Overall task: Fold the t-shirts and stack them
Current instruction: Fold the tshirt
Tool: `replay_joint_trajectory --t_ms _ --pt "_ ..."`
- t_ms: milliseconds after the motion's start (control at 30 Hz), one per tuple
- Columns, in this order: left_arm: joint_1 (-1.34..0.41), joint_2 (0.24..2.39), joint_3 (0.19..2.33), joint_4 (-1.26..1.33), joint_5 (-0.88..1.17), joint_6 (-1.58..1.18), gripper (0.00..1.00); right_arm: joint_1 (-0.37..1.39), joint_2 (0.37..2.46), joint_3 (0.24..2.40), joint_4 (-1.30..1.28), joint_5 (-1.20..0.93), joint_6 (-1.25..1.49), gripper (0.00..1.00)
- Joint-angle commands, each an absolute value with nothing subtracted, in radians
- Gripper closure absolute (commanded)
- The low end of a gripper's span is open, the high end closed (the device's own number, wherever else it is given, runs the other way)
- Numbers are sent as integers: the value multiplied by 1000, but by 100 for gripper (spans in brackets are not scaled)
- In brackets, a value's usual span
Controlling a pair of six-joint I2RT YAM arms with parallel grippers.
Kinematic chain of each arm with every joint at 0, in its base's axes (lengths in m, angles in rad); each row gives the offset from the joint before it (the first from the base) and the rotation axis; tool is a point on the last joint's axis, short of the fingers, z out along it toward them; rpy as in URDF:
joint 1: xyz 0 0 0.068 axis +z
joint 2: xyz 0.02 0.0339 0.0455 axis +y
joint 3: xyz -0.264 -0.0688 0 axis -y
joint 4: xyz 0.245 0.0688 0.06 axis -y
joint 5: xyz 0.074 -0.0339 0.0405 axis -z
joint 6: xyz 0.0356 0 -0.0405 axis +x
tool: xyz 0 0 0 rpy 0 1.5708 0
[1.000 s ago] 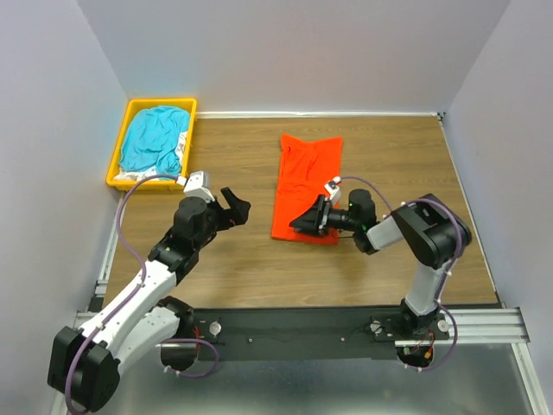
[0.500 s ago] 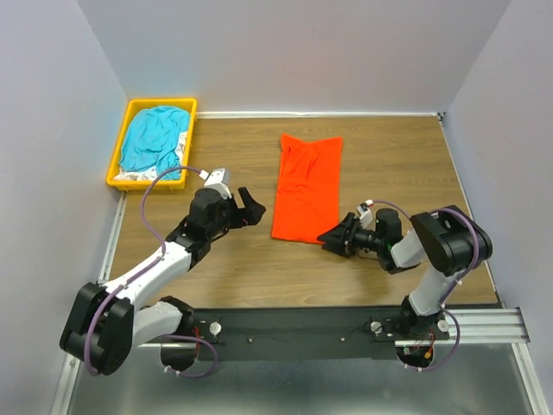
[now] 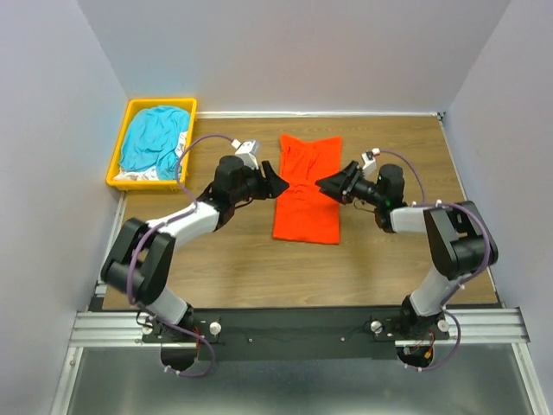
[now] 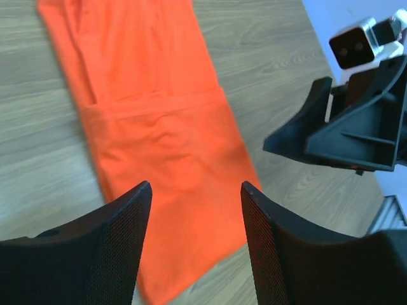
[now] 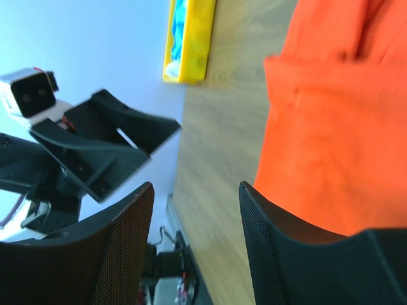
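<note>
— Wood-grain bench (image 3: 389,259): what lies on it?
— An orange-red t-shirt (image 3: 307,194), a smooth cloth strip folded long, lying flat.
— And each gripper?
— The left gripper (image 3: 281,183) is at its left edge and the right gripper (image 3: 321,184) at its right edge, both spread wide and gripping nothing.
— Anything else?
— A crumpled teal t-shirt (image 3: 154,138) in a yellow bin (image 3: 115,164), well left of it.

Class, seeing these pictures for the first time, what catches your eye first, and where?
The orange shirt, folded into a long strip in the middle, with the left hand and right hand open on either side of it. Next, the yellow bin at the far left, holding a teal shirt.
</note>
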State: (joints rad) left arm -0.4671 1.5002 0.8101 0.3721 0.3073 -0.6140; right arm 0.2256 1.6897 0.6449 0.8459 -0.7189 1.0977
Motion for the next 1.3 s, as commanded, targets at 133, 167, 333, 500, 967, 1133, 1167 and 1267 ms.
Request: replay_joint_trajectory --t_ms 133,167,333,500,967,1133,1167,1267 --pt "-474 1808 1028 457 468 -588 56 180 1942 842 772 -647 1069 37" --pt "-476 1836 1049 457 472 -581 56 170 1963 853 772 -644 1068 37" --pt "-451 1995 1129 457 466 -592 60 103 2138 920 773 -676 1065 37" --pt "-390 2094 1143 489 494 -660 66 54 2218 934 775 -690 1039 37" --pt "-371 1899 1083 379 419 -612 51 38 1834 914 283 -603 708 37" --pt "-408 1691 1009 202 232 -516 30 66 1605 897 -75 -356 568 37" --pt "-417 1666 1002 172 207 -503 25 92 1580 894 -159 -319 540 37" --pt "-472 1583 963 51 103 -463 20 155 1469 861 -253 -157 519 37"
